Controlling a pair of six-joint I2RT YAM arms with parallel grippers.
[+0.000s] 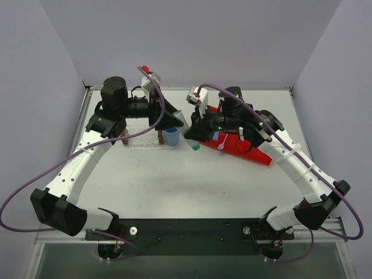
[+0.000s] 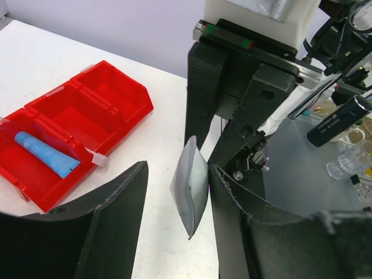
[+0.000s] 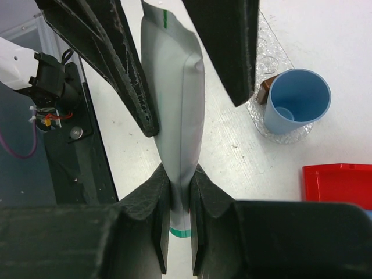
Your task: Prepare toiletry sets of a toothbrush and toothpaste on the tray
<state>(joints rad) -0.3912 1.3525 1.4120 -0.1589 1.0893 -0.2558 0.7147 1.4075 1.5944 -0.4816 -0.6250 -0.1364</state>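
Top view: the tray [image 1: 139, 143] on the bench [image 1: 174, 186] carries a blue cup [image 1: 171, 137] and two brown blocks. The white-grey toothpaste [image 1: 188, 137] hangs in the air just beside the cup.

Left wrist view: the left pincer [image 2: 177, 174] is spread, with one finger on each side of that tube. The blue toothpaste [image 2: 46, 154] lies in the red bin [image 2: 116, 93].

Right wrist view: the right pincer [image 3: 180, 177] pinches the tube's lower end.

Assessment: no set is complete. Both tubes and a toothbrush are not yet placed.

Two toothpaste tubes, one toothbrush, one tray, one cup, one bin.
One blue tube [image 2: 46, 154] lies inside the red bin [image 2: 110, 93] and one toothbrush [image 2: 96, 157] on its wall. Left of the bin in the top view: one white-grey tube [image 3: 177, 110], one blue cup [image 3: 296, 107], one clear tray [image 1: 142, 143], and two brown blocks [image 1: 160, 137].
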